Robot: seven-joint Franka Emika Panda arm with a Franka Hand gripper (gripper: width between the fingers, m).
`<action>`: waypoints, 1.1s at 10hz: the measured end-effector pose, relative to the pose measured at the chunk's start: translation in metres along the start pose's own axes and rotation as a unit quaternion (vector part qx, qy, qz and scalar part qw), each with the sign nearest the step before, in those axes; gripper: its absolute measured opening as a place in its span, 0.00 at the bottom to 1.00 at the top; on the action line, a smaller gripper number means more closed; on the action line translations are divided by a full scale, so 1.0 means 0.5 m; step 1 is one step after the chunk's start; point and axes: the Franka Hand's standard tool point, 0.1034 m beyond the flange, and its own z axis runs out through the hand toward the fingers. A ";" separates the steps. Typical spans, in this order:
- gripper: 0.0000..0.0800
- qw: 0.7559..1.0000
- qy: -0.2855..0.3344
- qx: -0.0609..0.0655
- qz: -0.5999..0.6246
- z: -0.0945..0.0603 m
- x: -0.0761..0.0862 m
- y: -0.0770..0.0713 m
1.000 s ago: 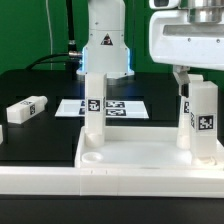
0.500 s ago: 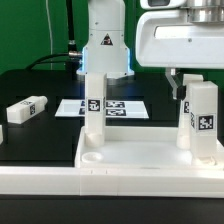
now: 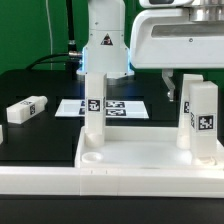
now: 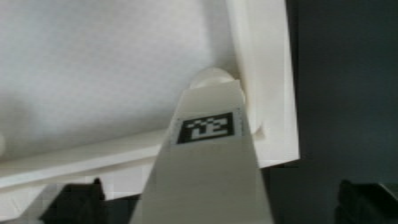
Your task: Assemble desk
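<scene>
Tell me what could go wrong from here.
1. The open end effector straddles a leg at the exterior view's right; a sideways move could knock it out of its tabletop corner.
2. Fetching the loose leg may mean sweeping past another standing leg and tipping it.

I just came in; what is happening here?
A robot arm is assembling a white desk. Three legs stand upright in the tabletop: one at the exterior view's left, two at its right, one behind the other. The gripper is open, its fingertips either side of one of the right-hand legs, apparently not touching it. A fourth leg lies loose on the table.
</scene>
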 end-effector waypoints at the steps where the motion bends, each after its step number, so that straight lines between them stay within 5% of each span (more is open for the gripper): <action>1: 0.75 1.000 0.000 0.000 0.008 0.000 -0.001 -0.001; 2: 0.75 1.000 0.000 0.000 0.008 0.000 0.000 0.001; 3: 0.53 1.000 0.000 0.000 0.008 0.000 0.000 0.001; 4: 0.53 1.000 0.000 0.000 0.009 0.000 0.000 0.001; 5: 0.36 1.000 0.000 0.000 0.009 0.000 0.000 0.001; 11: 0.36 0.985 0.001 0.006 0.173 0.002 0.000 0.001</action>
